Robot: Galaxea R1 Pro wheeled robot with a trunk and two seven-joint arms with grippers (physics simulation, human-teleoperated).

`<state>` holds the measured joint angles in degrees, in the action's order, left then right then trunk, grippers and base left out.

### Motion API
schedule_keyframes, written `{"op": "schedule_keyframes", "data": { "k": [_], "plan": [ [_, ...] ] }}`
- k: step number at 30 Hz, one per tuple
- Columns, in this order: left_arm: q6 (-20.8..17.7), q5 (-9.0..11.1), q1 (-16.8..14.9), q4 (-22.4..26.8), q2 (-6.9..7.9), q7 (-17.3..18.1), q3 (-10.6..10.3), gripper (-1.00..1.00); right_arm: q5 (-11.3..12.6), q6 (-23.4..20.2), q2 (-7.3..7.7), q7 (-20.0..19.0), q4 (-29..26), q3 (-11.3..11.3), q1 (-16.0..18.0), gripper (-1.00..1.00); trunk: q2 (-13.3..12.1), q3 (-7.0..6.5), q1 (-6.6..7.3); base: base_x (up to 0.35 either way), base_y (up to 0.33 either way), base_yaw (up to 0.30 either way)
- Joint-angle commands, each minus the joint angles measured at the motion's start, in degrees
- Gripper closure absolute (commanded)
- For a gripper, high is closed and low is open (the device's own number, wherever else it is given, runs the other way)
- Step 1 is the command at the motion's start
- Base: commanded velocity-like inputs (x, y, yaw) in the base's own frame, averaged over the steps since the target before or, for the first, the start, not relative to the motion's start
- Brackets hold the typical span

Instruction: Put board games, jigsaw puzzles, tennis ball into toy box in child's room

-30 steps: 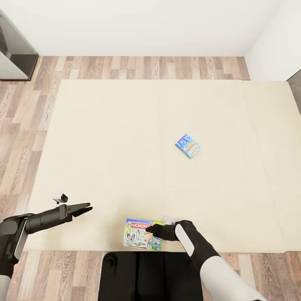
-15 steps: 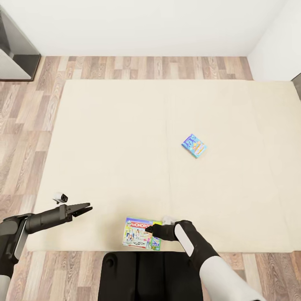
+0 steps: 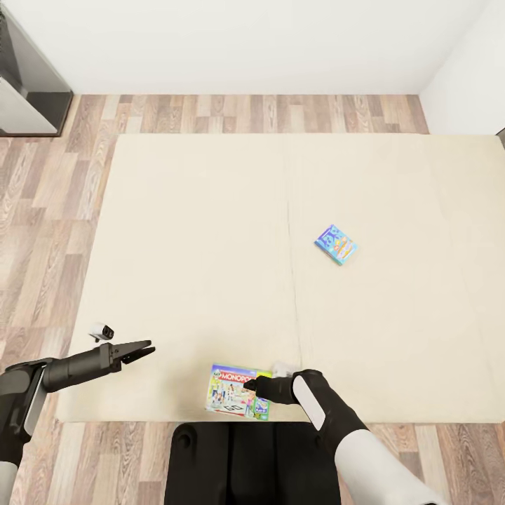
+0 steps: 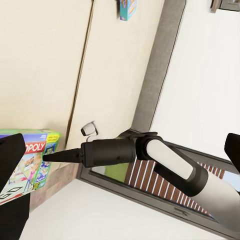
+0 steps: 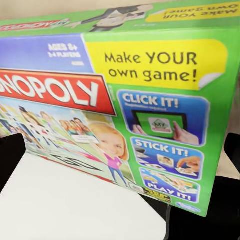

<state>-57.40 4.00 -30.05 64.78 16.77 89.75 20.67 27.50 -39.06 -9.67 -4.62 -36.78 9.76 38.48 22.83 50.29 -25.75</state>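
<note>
Camera drifts, arms fixed; right fingers (image 3: 254, 385) sit over the Monopoly box (image 3: 238, 391) at the bed's (image 3: 196, 231) near edge, grip unclear. Left fingers (image 3: 144, 348) clenched, empty. Seat deep first.

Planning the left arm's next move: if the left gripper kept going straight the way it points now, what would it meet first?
Probably the large green-edged board game at the bed's near edge; the left gripper points toward it over bare mattress. Height is unclear, so it might pass above.
</note>
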Motion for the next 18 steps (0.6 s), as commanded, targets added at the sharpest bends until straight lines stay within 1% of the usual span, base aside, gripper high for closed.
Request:
{"op": "schedule_keyframes", "data": {
  "k": [1, 18],
  "plan": [
    [-0.61, -0.05, -0.01, 0.0, 0.02, 0.25, -0.01, -1.0, -0.26, -0.23, 0.0, -0.21, -0.05, -0.01, 0.01, -1.0, 0.09, 0.06, -0.03, 0.0, 0.116, 0.0],
    [-0.61, -0.05, -0.01, 0.01, 0.02, 0.25, -0.01, -1.0, -0.26, -0.23, 0.0, -0.21, -0.05, -0.01, 0.01, -1.0, 0.09, 0.06, -0.03, 0.0, 0.117, 0.0]
  ]
}}
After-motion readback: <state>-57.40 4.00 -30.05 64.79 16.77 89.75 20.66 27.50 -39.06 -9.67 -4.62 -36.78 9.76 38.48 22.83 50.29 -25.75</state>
